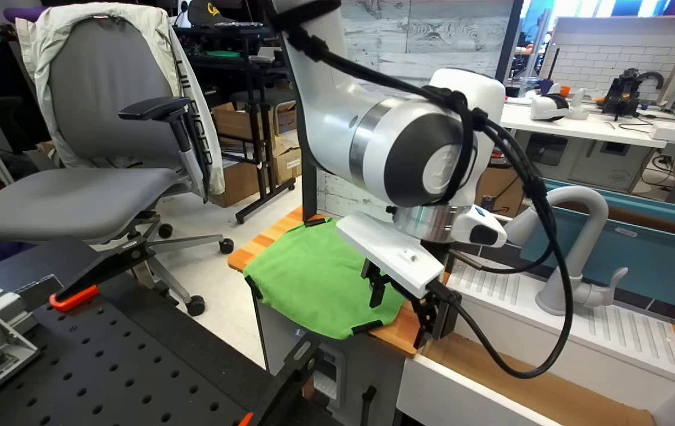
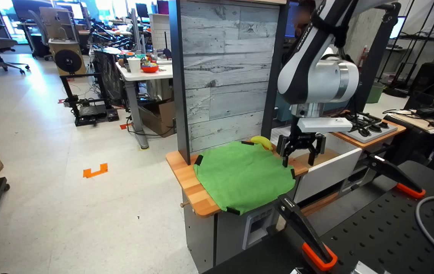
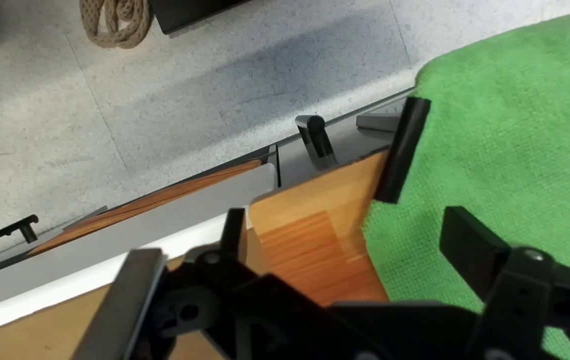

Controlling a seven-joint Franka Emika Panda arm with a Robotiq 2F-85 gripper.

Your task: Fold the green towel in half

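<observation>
The green towel (image 1: pixel 313 278) lies spread out on a wooden counter (image 1: pixel 254 251), and its front edge reaches past the counter's front. It is also spread out in an exterior view (image 2: pixel 243 177) and fills the right of the wrist view (image 3: pixel 514 140). My gripper (image 1: pixel 398 322) is open and empty above the towel's sink-side edge. It also shows in an exterior view (image 2: pixel 298 163). In the wrist view my gripper (image 3: pixel 344 220) has one finger over the towel and one past its edge, over the sink side. I cannot tell the exact height over the cloth.
Black strips (image 2: pixel 232 211) (image 3: pixel 403 150) sit at the towel's edges, one near my gripper. A yellow banana-like object (image 2: pixel 262 142) lies behind the towel. A sink (image 1: pixel 556 331) with a faucet (image 1: pixel 585 254) adjoins it. A panel (image 2: pixel 232 68) stands behind. A black clamp (image 2: pixel 304 224) is in front.
</observation>
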